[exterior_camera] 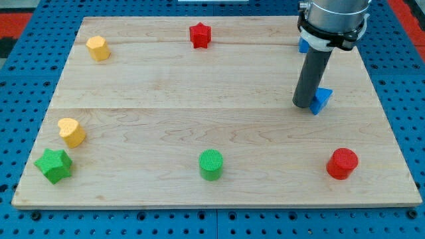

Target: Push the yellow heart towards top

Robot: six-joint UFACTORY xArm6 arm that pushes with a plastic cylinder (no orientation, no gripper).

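The yellow heart [71, 131] lies near the view's left edge of the wooden board [166, 86], just above a green star [54, 164]. My tip [303, 104] is at the view's right, far from the heart. It stands against the left side of a small blue block [322, 99], whose shape is partly hidden by the rod.
A yellow block [97, 48] sits at the top left and a red star [200, 34] at the top middle. Another blue block [303, 44] peeks out behind the rod at the top right. A green cylinder [211, 164] and a red cylinder [342, 163] sit near the bottom.
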